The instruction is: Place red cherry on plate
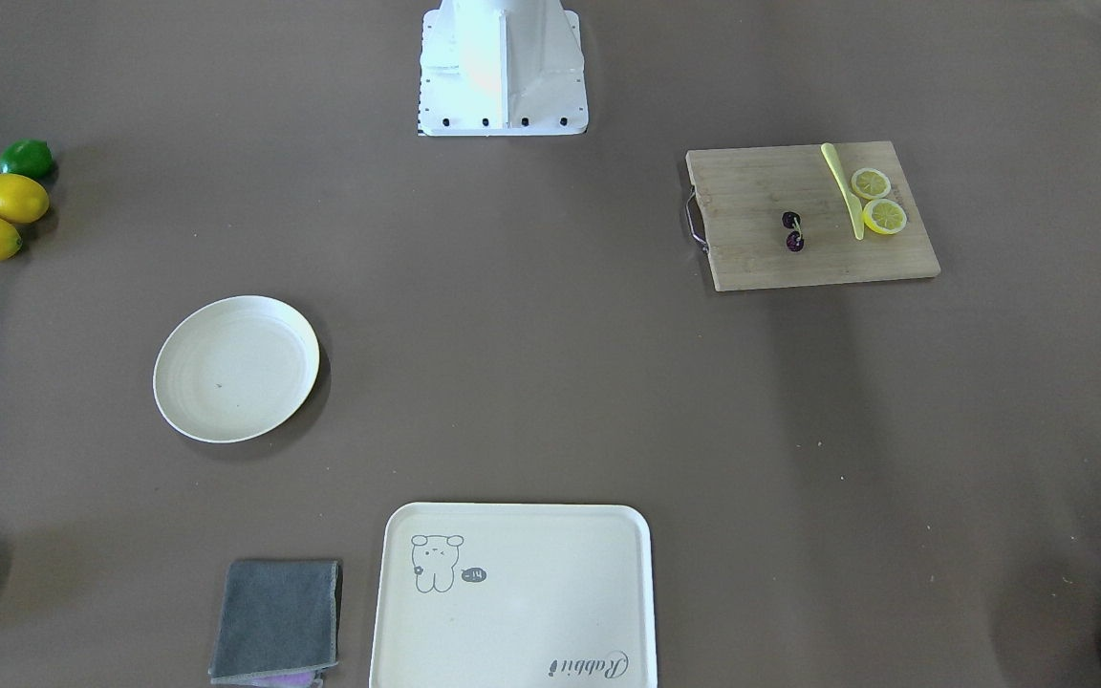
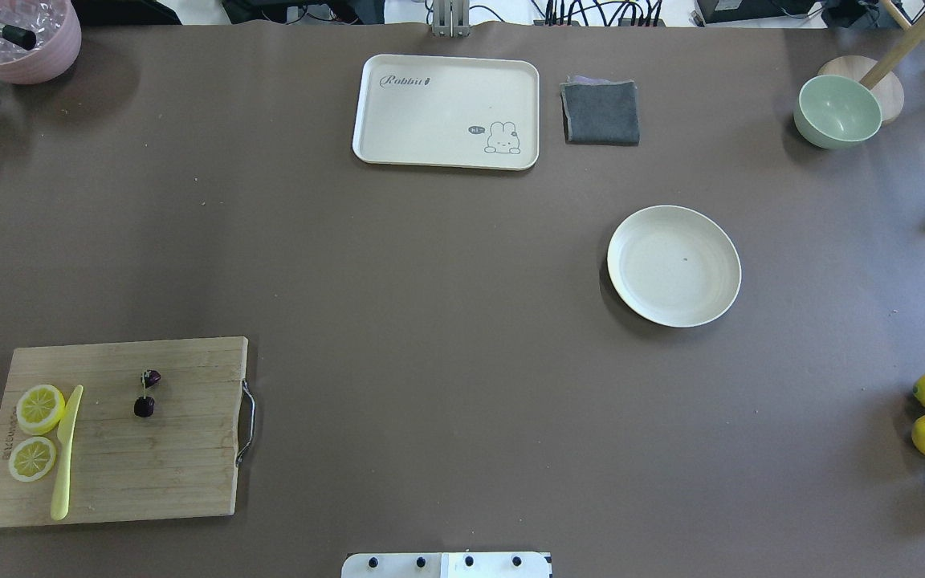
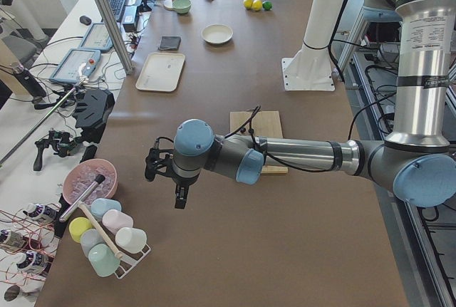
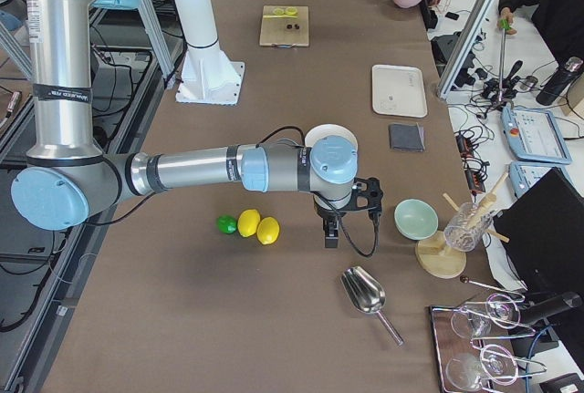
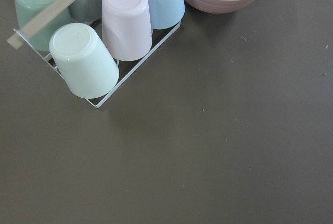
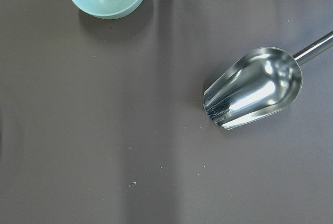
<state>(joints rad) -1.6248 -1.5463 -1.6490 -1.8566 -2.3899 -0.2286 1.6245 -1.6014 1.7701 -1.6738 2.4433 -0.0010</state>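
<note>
Board (image 2: 181,474) with red cherry (image 2: 144,406); plate (image 2: 655,281) apart

In the overhead view, bare brown table (image 2: 430,321) runs from the cutting board (image 2: 181,482) at lower left to the plate (image 2: 655,281) right of centre. On the board, the yellow knife (image 2: 65,457) and lemon slices (image 2: 40,408) lie left of the red cherry (image 2: 144,407), apart from it. Its right side is open up to the board's metal handle (image 2: 247,421). The tray (image 2: 430,112) and grey cloth (image 2: 601,114) sit at top centre, away from that stretch.
</note>
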